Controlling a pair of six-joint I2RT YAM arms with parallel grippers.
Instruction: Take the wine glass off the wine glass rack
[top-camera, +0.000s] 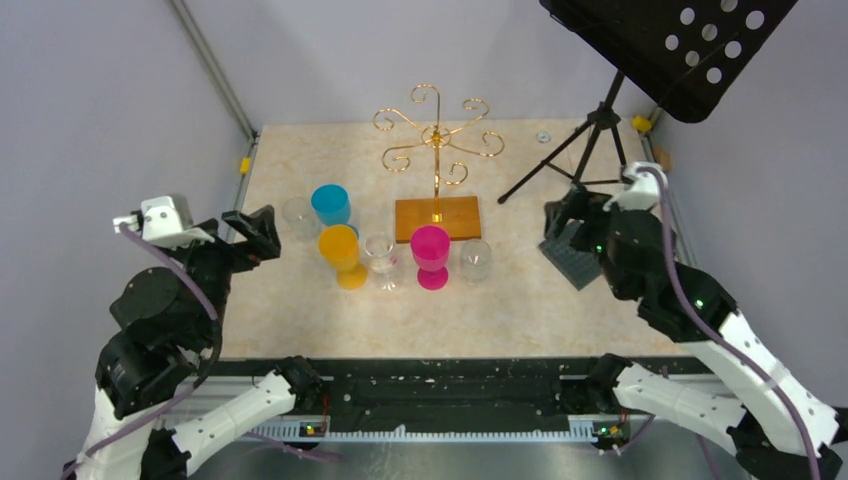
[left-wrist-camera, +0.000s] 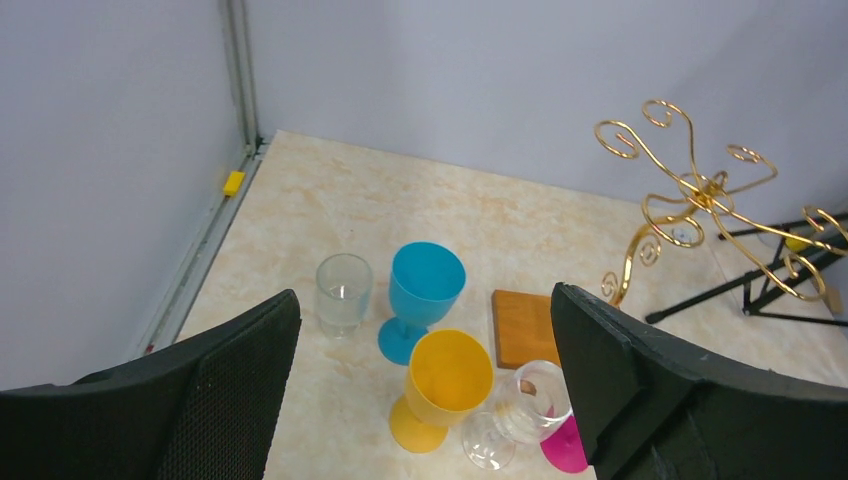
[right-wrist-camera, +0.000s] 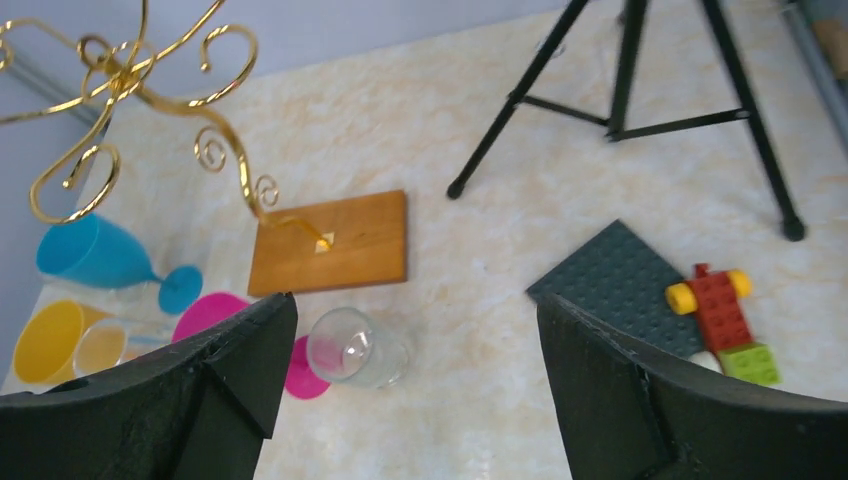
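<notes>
The gold wire rack (top-camera: 437, 135) stands on its orange-brown base (top-camera: 437, 217) at the table's middle back, with no glass hanging on its arms. A clear wine glass (top-camera: 381, 258) stands on the table in front of the base, between a yellow goblet (top-camera: 341, 254) and a pink goblet (top-camera: 431, 254). It also shows in the left wrist view (left-wrist-camera: 530, 410). My left gripper (top-camera: 255, 235) is open and empty, left of the glasses. My right gripper (top-camera: 565, 225) is open and empty, right of them.
A blue goblet (top-camera: 331, 206) and a clear tumbler (top-camera: 297, 215) stand behind the yellow one. Another tumbler (top-camera: 475, 259) is right of the pink goblet. A black music stand (top-camera: 660, 40) on a tripod (top-camera: 590, 140) fills the back right. A grey baseplate (right-wrist-camera: 620, 280) with toy bricks (right-wrist-camera: 720, 300) lies under my right gripper.
</notes>
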